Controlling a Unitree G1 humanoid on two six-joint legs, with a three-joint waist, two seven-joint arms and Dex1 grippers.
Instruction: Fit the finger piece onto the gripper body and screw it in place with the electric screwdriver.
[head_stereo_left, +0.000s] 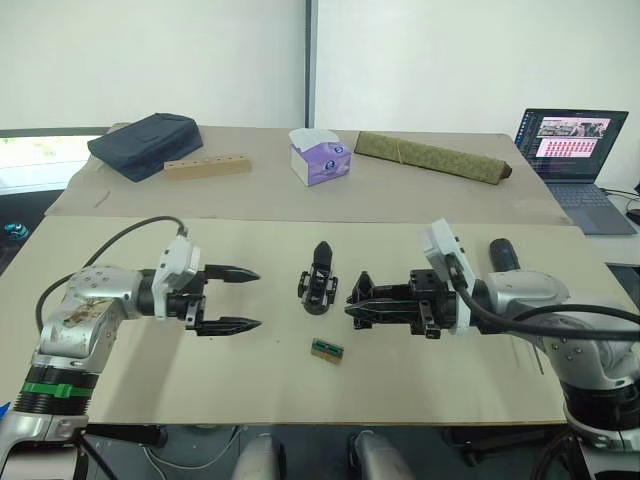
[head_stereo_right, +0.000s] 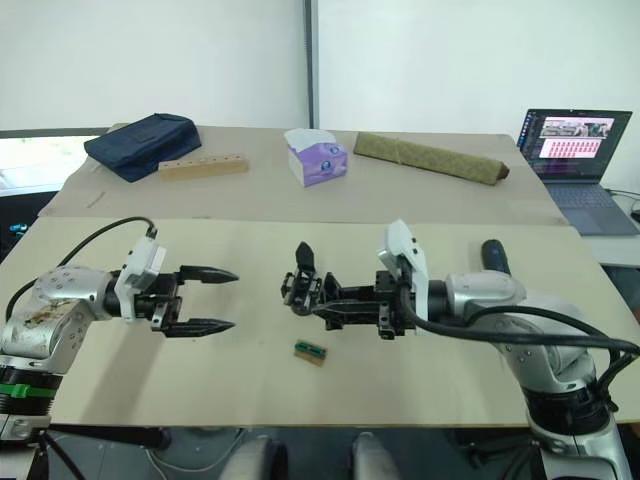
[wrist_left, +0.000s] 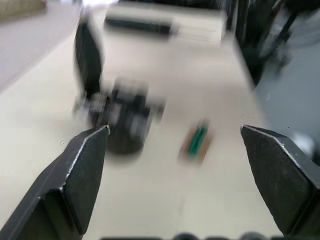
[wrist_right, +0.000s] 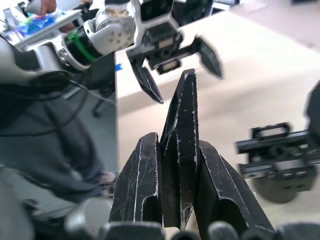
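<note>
The gripper body (head_stereo_left: 318, 285) stands upright at the middle of the table, its black prong pointing up; it also appears in the left wrist view (wrist_left: 117, 115). My right gripper (head_stereo_left: 352, 305) lies just right of it, shut on the finger piece (wrist_right: 182, 150), a black pointed wedge clamped between the two fingers (wrist_right: 137, 185). My left gripper (head_stereo_left: 245, 298) hovers open to the left of the gripper body, empty, fingertips aimed at it. The electric screwdriver (head_stereo_left: 503, 253) lies behind my right forearm, mostly hidden.
A small green-and-brown block (head_stereo_left: 327, 350) lies in front of the gripper body. On the far table are a dark bag (head_stereo_left: 145, 143), a wooden strip with holes (head_stereo_left: 207, 165), a tissue box (head_stereo_left: 321, 157) and an olive roll (head_stereo_left: 430, 155). A laptop (head_stereo_left: 570, 150) stands at the far right.
</note>
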